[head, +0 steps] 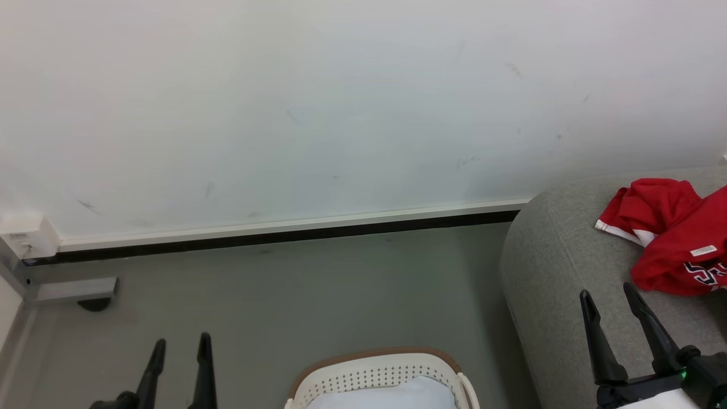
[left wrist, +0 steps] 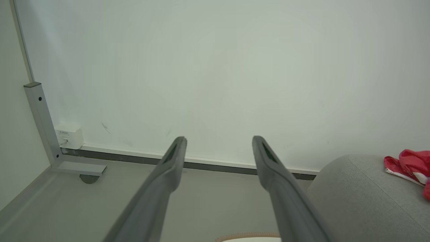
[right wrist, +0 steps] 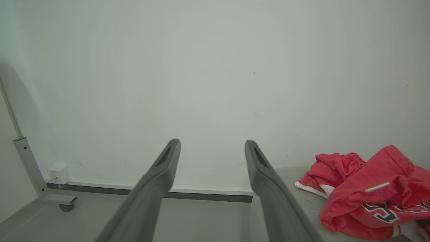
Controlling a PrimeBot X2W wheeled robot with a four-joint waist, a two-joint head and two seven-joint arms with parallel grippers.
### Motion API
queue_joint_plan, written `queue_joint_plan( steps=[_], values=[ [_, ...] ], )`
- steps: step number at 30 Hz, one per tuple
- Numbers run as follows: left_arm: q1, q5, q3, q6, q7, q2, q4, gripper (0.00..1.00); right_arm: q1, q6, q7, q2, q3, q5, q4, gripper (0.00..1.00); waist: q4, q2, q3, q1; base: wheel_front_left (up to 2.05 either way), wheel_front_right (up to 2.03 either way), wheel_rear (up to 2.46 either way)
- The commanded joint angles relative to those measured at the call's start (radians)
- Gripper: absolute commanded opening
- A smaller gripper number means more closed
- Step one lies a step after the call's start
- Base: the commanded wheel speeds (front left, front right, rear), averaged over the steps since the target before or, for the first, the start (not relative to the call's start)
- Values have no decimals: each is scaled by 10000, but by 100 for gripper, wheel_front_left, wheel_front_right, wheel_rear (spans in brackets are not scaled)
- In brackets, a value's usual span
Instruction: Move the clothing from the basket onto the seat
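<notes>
The red clothing (head: 670, 236) with white trim lies crumpled on the grey seat (head: 559, 267) at the right; the right wrist view shows the clothing (right wrist: 366, 193) on the seat (right wrist: 302, 201), and the left wrist view catches an edge of the clothing (left wrist: 408, 166) on the seat (left wrist: 362, 191). The white basket (head: 375, 375) with a brown rim stands on the floor at the bottom centre, holding a pale pad (head: 392, 395). My right gripper (head: 610, 295) hangs open over the seat's near end, just short of the clothing. My left gripper (head: 182, 342) is open, left of the basket, above the floor.
A white wall with a dark skirting strip (head: 284, 233) runs behind. A grey metal frame foot with a caster (head: 85, 292) and a white wall box (head: 28, 236) sit at the left. Grey floor lies between basket and wall.
</notes>
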Motion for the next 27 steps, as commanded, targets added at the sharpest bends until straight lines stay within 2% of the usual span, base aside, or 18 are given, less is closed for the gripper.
queue_joint_plan(
  steps=[1,13,27],
  values=[
    [136,166,101,-68,-2,-48,28,100,175,-23,-26,18,-87,-136,-55,100,3,0,-6,1,0,0,0],
    [68,780,636,-619,-3,-447,207,100,160,-23,-29,174,-158,-219,-91,100,-31,0,6,1,0,0,0],
    [18,995,773,-716,-3,-512,343,100,43,-24,-28,166,-84,-68,20,100,-75,0,-11,1,0,0,0]
  ],
)
